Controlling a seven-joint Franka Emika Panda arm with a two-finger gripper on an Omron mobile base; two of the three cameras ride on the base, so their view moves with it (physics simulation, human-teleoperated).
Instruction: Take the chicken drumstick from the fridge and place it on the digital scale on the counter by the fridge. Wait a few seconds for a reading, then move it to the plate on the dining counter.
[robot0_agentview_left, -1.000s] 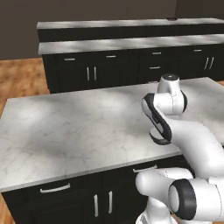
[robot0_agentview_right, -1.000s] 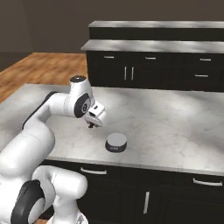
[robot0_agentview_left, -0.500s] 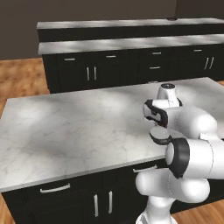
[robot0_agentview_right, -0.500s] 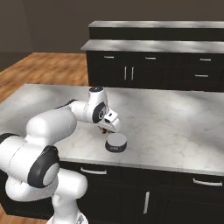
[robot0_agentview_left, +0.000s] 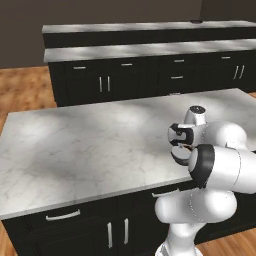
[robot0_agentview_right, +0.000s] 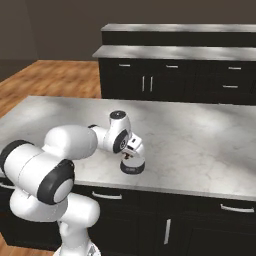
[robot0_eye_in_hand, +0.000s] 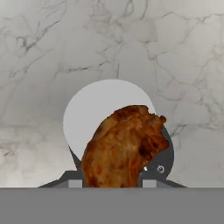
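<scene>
Gripping one chicken drumstick (robot0_eye_in_hand: 123, 146), fingers (robot0_eye_in_hand: 112, 181) closed around it; one digital scale (robot0_eye_in_hand: 96, 114) below

Scale near the counter's front edge, drumstick over it

Digital scale (robot0_agentview_right: 133, 167) sits on the counter (robot0_agentview_right: 200, 145) near its front edge; chicken drumstick (robot0_eye_in_hand: 124, 148) directly above the scale; two further counter runs (robot0_agentview_left: 145, 50) behind.

You see the marbled worktop (robot0_agentview_left: 90, 145) spread across the middle, black cabinets (robot0_agentview_left: 100, 232) with silver handles beneath it. At four o'clock the white arm (robot0_agentview_left: 215, 165) folds over its near edge, the hand (robot0_agentview_left: 181, 146) pointing down at a small dark round object (robot0_agentview_left: 178, 154). At twelve o'clock stand two more marbled counters (robot0_agentview_left: 145, 50).
</scene>
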